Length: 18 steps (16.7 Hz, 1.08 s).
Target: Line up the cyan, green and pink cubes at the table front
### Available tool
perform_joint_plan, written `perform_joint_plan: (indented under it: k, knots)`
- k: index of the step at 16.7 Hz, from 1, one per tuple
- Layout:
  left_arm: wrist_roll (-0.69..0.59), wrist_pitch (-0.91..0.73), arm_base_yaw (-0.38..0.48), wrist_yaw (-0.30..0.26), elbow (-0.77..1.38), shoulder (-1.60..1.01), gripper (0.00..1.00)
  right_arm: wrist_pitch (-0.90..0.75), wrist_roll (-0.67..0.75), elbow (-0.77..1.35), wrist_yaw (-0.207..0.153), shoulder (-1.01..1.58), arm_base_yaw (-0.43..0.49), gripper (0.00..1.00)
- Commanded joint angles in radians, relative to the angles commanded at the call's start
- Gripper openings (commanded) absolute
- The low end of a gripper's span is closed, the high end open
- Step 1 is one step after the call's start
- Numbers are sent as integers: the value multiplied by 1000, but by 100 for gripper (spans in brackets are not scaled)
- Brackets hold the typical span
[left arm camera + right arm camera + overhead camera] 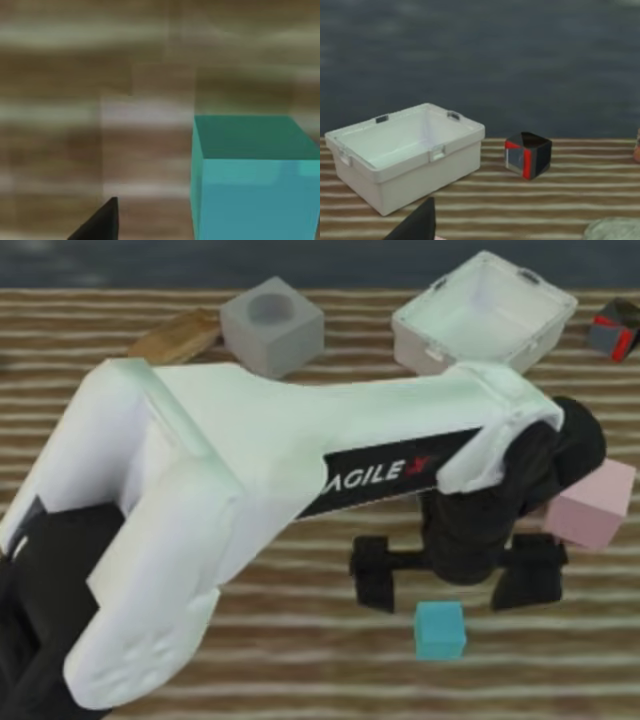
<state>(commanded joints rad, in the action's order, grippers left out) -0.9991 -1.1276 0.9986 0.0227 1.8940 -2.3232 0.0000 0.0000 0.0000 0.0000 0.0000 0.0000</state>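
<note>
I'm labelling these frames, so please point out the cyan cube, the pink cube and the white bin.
cyan cube (440,628): top view, middle of its top face.
pink cube (597,502): top view, its top face, right of the left gripper (458,575).
white bin (415,172): right wrist view, its near side wall.

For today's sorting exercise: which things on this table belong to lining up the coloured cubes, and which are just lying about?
Belongs to the job:
cyan cube
pink cube
left gripper, open above the table
(green cube not visible)

Just lying about:
white bin
grey cube with round hollow
dark cube with red marks
wooden block
</note>
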Motion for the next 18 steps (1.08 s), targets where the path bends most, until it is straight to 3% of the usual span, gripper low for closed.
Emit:
perform_joint_plan:
  k: [4, 11, 14, 18]
  knots:
    - [-2, -117, -9, 0, 85, 35, 100, 0, 0, 0, 0, 0, 0, 100]
    - [3, -101, -20, 2, 58, 62, 100, -20, 3, 28, -1, 29, 9, 100]
    - [25, -30, -85, 9, -51, 182, 100, -98, 12, 146, -2, 147, 40, 100]
    - [91, 131, -234, 16, -314, 484, 100, -271, 31, 429, 0, 449, 104, 100]
